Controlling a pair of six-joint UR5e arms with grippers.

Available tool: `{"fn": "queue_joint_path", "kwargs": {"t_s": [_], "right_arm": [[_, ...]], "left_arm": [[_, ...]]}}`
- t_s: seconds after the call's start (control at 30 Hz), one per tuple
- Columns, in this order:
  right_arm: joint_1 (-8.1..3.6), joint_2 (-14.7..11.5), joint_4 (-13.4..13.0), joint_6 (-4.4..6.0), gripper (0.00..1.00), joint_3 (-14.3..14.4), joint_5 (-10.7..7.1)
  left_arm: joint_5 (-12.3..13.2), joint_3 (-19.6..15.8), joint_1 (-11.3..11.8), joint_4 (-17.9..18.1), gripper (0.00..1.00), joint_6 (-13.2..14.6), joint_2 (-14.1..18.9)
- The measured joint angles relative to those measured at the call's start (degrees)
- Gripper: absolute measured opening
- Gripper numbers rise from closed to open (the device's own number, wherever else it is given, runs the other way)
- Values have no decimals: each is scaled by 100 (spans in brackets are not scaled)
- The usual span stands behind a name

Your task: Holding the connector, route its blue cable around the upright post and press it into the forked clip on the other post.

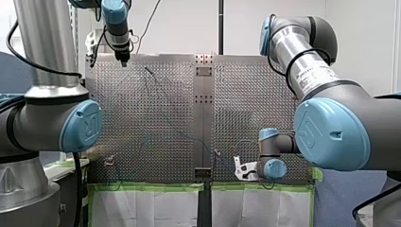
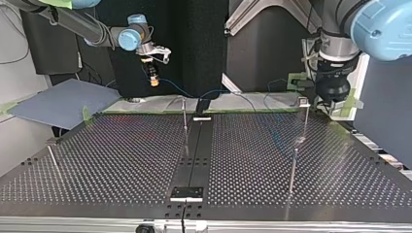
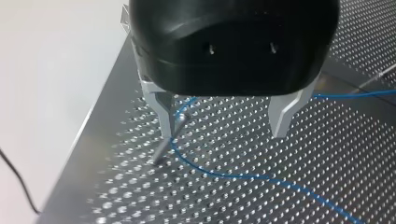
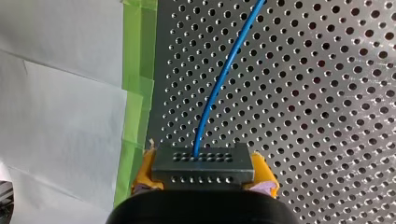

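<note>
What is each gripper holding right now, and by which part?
My right gripper clamps the connector by its two sides, between yellow pads; the cable leaves its face. My left gripper is open, holding nothing.

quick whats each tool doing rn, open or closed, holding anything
My left tool: open, holding nothing; a post stands beside one finger.
My right tool: closed on the connector, with the blue cable running out ahead.

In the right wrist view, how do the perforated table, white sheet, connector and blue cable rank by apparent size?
1. perforated table
2. white sheet
3. connector, which looks larger because it is nearest the camera
4. blue cable, only a thin line
</note>
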Motion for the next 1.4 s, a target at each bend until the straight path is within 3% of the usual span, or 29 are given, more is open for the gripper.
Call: {"fn": "queue_joint_path", "kwargs": {"t_s": [0.17,0.4,0.8,1.03,1.4], "right_arm": [[16,0,34,-24,0,-6,13],[37,-2,84,-33,0,-19,24],[51,0,82,-37,0,-21,26],[54,0,73,-37,0,-22,26],[53,0,93,-32,0,-23,26]], "left_arm": [[256,-212,71,264,100,-264,-249],[592,-543,357,600,100,-601,-431],[1168,-1119,931,1177,100,-1176,-357],[1530,-1469,1244,1540,100,-1538,-48],[2017,-1556,1084,2024,100,-2025,126]]}}
